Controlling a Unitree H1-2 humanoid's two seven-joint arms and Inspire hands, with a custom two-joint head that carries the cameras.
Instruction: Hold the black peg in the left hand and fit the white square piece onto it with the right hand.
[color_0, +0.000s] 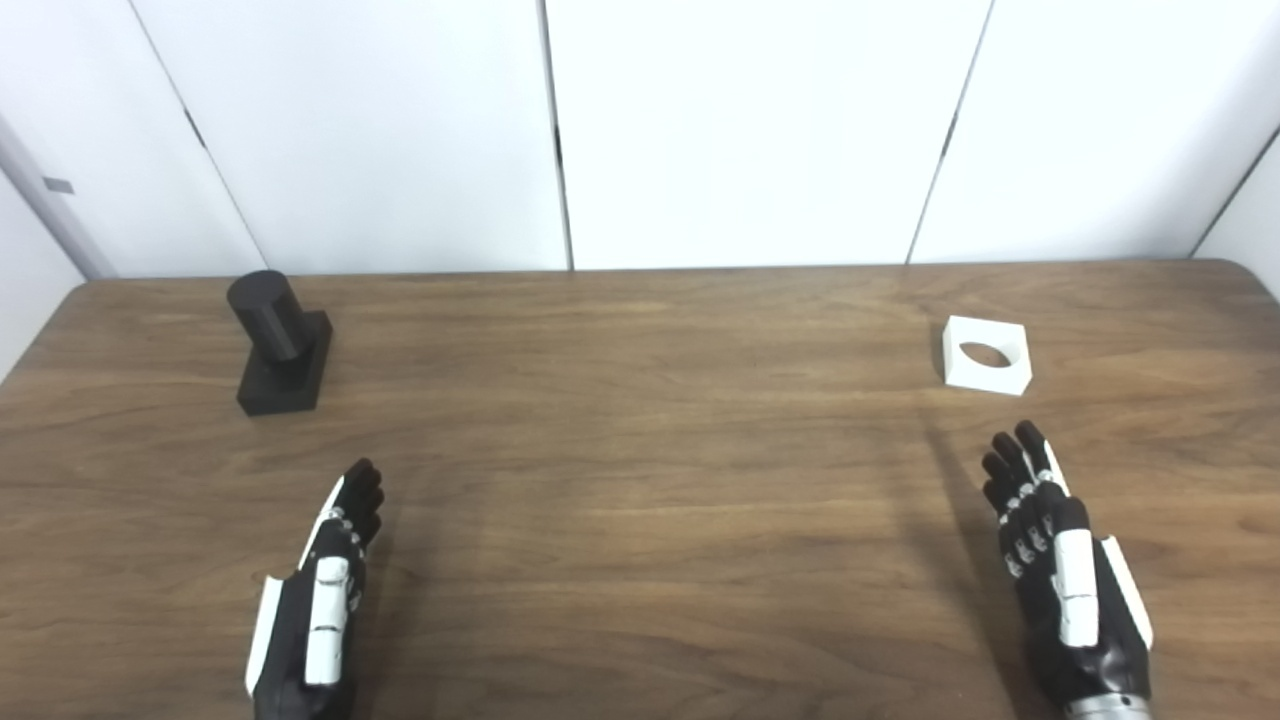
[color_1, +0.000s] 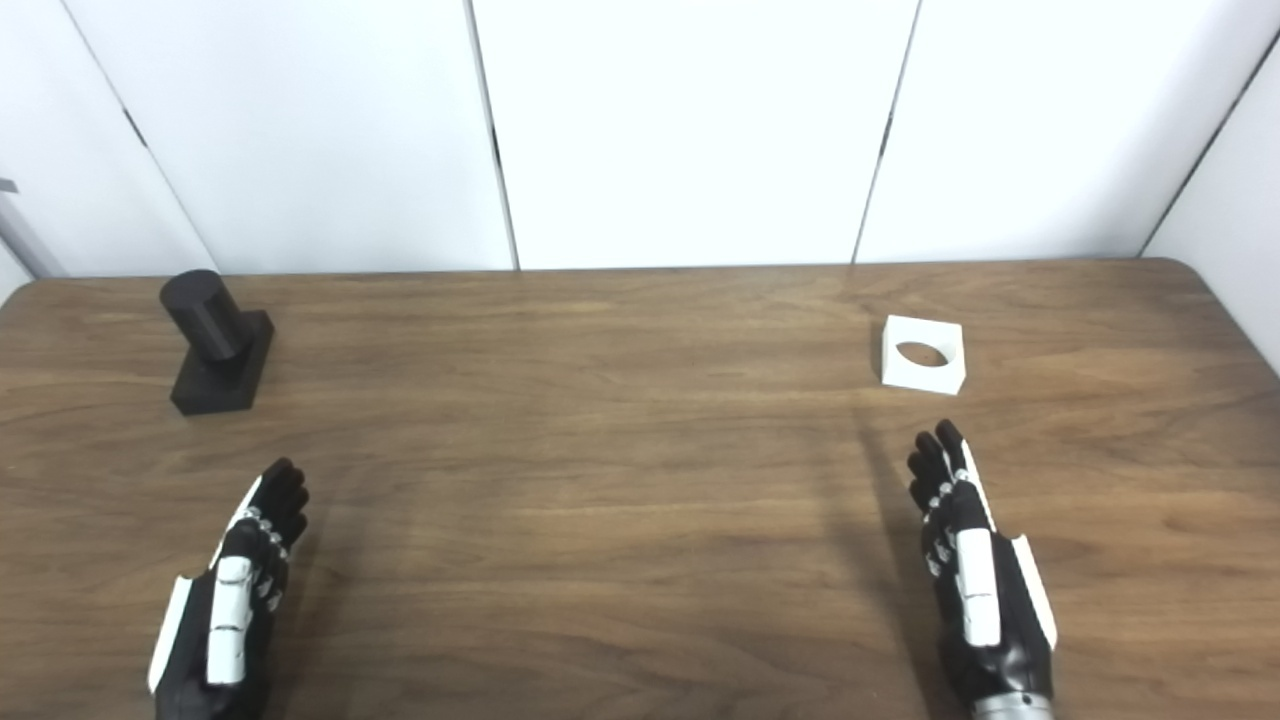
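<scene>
Black peg (color_0: 279, 341): upright on table (color_0: 640, 480), far left.
White square piece (color_0: 986, 354): flat, far right.
Left hand (color_0: 318, 600): fingers extended, nothing held.
Right hand (color_0: 1062, 572): fingers extended, nothing held.

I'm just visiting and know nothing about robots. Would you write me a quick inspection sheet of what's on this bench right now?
Surface: wooden table, brown grain, rounded far corners.
Job's things: black peg, a round post upright on an oblong base, at the far left; white square piece with a round hole, lying flat at the far right. The two are far apart and neither is touched.
Clutter: nothing seen.
Hands: left hand open, holding nothing, nearer than the peg; right hand open, holding nothing, just short of the white piece.
Cables: nothing seen.
Surroundings: white wall panels with dark seams behind the table.
</scene>
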